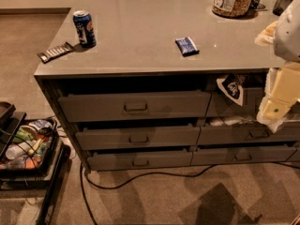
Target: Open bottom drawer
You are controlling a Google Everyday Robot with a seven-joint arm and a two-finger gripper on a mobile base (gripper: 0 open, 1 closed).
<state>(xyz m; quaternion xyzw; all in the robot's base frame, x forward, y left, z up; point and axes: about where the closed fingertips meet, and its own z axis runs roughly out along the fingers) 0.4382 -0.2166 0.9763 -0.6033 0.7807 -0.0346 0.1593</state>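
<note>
While gripper (276, 108) hangs before upper right drawers, jaws' state: cannot tell. Bottom drawer (139, 159) lies below and well left of gripper, lowest in left stack, front near flush, not yet opened. Long axis horiz., parallel to surface (140, 36) edge; handle (139, 162) centred. Judgement: next move needs descent + leftward reach to handle, then straight pull outward.

End effector (277, 102) cut off at right edge

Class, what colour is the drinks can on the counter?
The can is mostly blue, camera view; the gripper is at the right edge.
</note>
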